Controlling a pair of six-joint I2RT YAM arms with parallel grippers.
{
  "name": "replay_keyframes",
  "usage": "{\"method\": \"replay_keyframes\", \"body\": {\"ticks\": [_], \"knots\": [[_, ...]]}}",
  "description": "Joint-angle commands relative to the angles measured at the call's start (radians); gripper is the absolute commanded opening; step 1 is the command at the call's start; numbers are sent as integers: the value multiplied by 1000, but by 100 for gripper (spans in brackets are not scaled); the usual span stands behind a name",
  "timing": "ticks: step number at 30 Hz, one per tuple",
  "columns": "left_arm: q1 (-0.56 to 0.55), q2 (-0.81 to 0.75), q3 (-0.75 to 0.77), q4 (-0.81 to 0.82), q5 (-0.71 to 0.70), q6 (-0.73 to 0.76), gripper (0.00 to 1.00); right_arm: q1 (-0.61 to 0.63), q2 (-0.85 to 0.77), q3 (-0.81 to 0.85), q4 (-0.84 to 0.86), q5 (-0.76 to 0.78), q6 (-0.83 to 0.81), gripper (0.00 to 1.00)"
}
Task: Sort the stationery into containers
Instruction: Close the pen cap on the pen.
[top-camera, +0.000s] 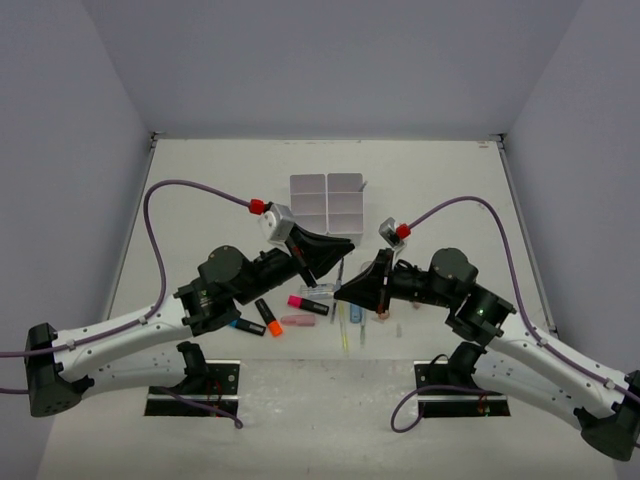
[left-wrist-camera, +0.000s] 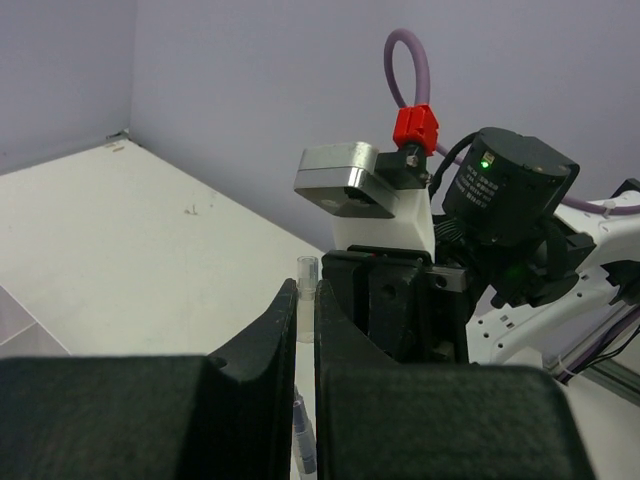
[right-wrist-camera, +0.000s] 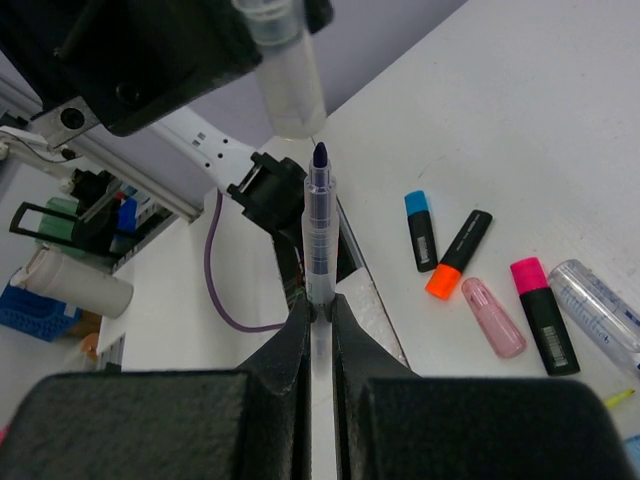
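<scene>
Right pincer (right-wrist-camera: 320, 312): clear, dark-tipped pen (right-wrist-camera: 318, 225)

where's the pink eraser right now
Top view: the eraser lies on the table near the front middle, just right of the orange highlighter and in front of the pink highlighter.

We can read nothing: the label on the motor (left-wrist-camera: 510, 195) and the print on the pink highlighter (right-wrist-camera: 541, 316) are too small.
</scene>
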Motion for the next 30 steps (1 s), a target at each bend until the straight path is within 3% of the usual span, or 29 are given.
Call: {"method": "replay_keyframes", "body": {"ticks": [1,30], "knots": [[2,6,7,48,7,43,0,8,-14,51,-4,48,-27,0],[2,17,-20,56,-7,31,0,7,-45,77,-98,111,-34,0]]}}
